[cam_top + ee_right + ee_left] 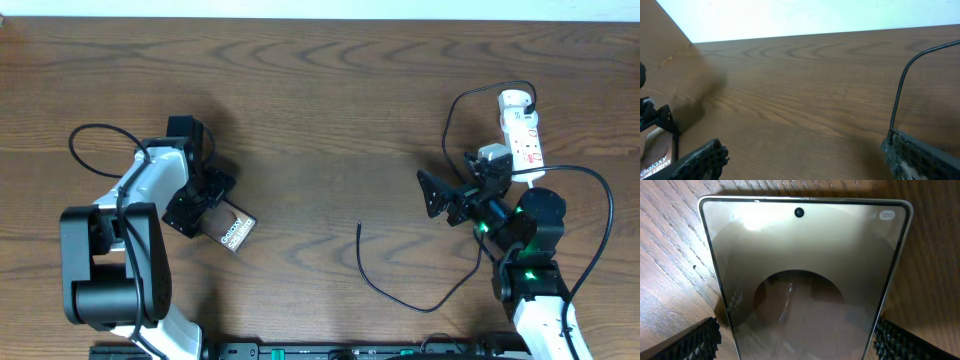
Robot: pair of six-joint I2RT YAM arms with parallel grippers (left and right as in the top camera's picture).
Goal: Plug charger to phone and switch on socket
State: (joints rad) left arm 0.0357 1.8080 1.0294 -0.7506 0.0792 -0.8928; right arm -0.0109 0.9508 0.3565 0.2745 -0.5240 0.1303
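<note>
Straddling the flat dark brown phone w/ white Galaxy lettering (232,228), the left gripper (207,205) sits left of centre in the overhead. In the left wrist view its ribbed black pads (695,341) stand open beside both long edges of the phone, so it reads as about to pinch it across the width. Prob. that's to stop it sliding while a connector gets pushed in.

The long thin black charger cable (360,250) lies loose on the brown wooden table (320,100). Its free tip is at mid-frame, well apart from the phone and held by nothing. It curls down and right toward the right arm.

The right gripper (443,203) is right of centre, fingers spread wide w/ nothing between them. It's just beside the narrow white power strip w/ red marks (522,130), upper right. Likely staged there for either the cable or the switch.

Whether the plug end is seated in the strip: too small to tell.

Count: 1 phone, 1 charger cable, 1 power strip, 2 grippers. Judging by the layout, neither plugging nor switching is done yet.
</note>
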